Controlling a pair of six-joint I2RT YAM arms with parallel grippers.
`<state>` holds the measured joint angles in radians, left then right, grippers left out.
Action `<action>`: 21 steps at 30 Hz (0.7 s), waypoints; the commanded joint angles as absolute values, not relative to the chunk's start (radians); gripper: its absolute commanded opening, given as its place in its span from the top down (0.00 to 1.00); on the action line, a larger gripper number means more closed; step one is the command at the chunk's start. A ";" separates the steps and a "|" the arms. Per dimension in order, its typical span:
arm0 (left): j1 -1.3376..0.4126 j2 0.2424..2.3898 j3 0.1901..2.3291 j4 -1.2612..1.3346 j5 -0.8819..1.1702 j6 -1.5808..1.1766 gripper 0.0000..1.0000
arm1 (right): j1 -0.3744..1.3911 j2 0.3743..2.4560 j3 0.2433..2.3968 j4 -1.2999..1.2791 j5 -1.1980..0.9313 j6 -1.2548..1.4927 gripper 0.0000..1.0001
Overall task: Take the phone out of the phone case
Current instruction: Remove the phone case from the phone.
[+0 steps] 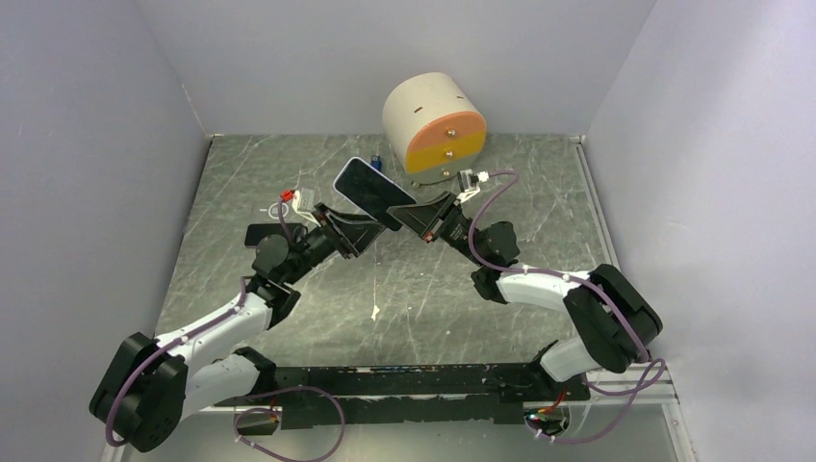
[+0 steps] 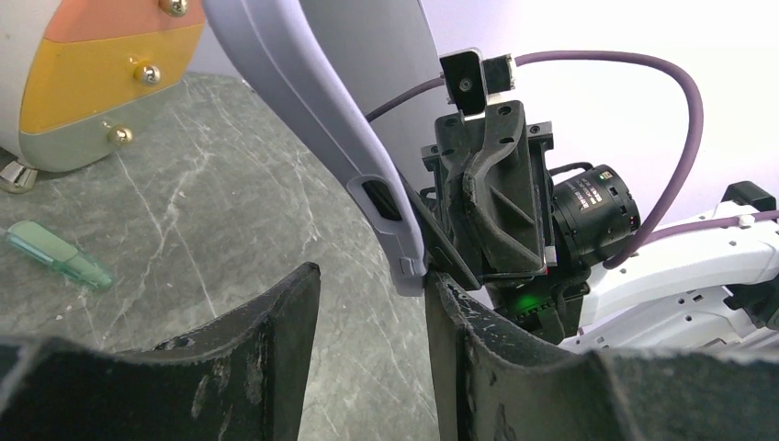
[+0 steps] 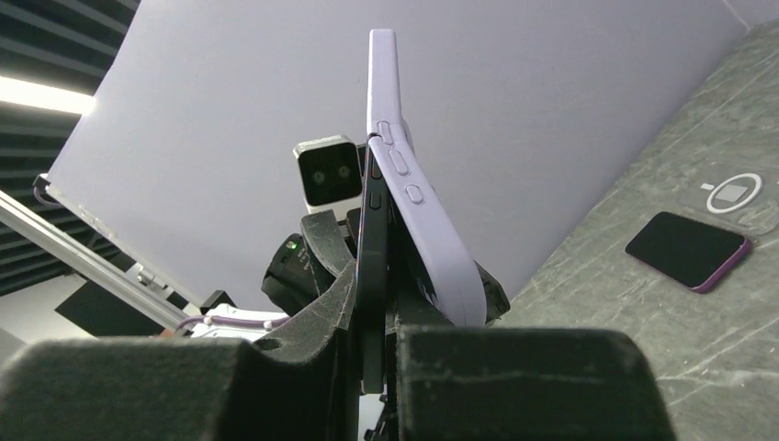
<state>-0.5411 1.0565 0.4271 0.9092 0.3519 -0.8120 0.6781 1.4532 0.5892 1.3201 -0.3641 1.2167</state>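
Observation:
A black phone (image 1: 369,188) in a lavender case (image 2: 303,101) is held in the air over the middle of the table. In the right wrist view my right gripper (image 3: 372,340) is shut on the phone's (image 3: 372,266) lower edge. There the case (image 3: 423,230) bows away from the phone's lower half and still hugs its top. My left gripper (image 2: 372,285) is open, and the case's lower corner touches the tip of its right finger (image 2: 459,322). In the top view the left gripper (image 1: 361,229) and the right gripper (image 1: 412,217) meet at the phone's lower end.
A cream cylinder with an orange and yellow drawer front (image 1: 435,125) stands at the back. A second dark phone (image 3: 687,250) and a clear case with a white ring (image 3: 732,195) lie on the table to the left. A green tube (image 2: 57,255) lies near the cylinder.

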 commanded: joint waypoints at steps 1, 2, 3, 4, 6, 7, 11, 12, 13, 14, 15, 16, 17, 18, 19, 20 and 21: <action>-0.545 1.075 0.474 1.027 0.320 -0.778 0.51 | 0.715 1.465 0.627 1.443 -0.393 1.246 1.00; -0.544 1.081 0.475 1.040 0.318 -0.777 0.52 | 0.719 1.472 0.627 1.450 -0.393 1.250 1.00; -0.544 1.086 0.477 1.051 0.317 -0.776 0.53 | 0.723 1.480 0.627 1.458 -0.394 1.257 1.00; -0.544 1.091 0.478 1.059 0.315 -0.773 0.54 | 0.726 1.488 0.626 1.466 -0.396 1.265 1.00; -0.545 1.096 0.480 1.071 0.305 -0.767 0.56 | 0.729 1.503 0.623 1.485 -0.399 1.279 1.00; -0.544 1.097 0.483 1.076 0.300 -0.763 0.58 | 0.730 1.508 0.621 1.493 -0.399 1.284 1.00; -0.544 1.096 0.485 1.082 0.285 -0.752 0.65 | 0.733 1.516 0.607 1.505 -0.395 1.288 1.00; -0.544 1.093 0.485 1.078 0.281 -0.751 0.68 | 0.733 1.514 0.603 1.503 -0.392 1.285 1.00; -0.544 1.089 0.483 1.074 0.273 -0.749 0.70 | 0.733 1.511 0.597 1.500 -0.390 1.278 1.00; -0.544 1.083 0.480 1.067 0.264 -0.749 0.74 | 0.733 1.508 0.596 1.493 -0.389 1.272 1.00; -0.544 1.078 0.477 1.059 0.249 -0.750 0.78 | 0.734 1.502 0.594 1.485 -0.391 1.266 1.00; -0.544 1.069 0.473 1.042 0.228 -0.752 0.83 | 0.734 1.500 0.594 1.478 -0.393 1.260 1.00; -0.544 1.058 0.471 1.016 0.208 -0.758 0.87 | 0.733 1.498 0.592 1.472 -0.394 1.256 1.00; -0.545 1.047 0.470 0.992 0.185 -0.756 0.90 | 0.733 1.498 0.589 1.470 -0.396 1.253 1.00; -0.545 1.034 0.469 0.971 0.170 -0.752 0.92 | 0.732 1.497 0.585 1.472 -0.396 1.252 1.00; -0.544 1.022 0.470 0.954 0.158 -0.749 0.95 | 0.732 1.499 0.581 1.472 -0.396 1.251 1.00; -0.545 1.010 0.474 0.932 0.144 -0.745 0.97 | 0.732 1.499 0.578 1.473 -0.396 1.250 1.00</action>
<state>-0.5560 1.0698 0.4271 0.9257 0.2977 -0.7780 0.7048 1.5200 0.5892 1.3930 -0.3191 1.2484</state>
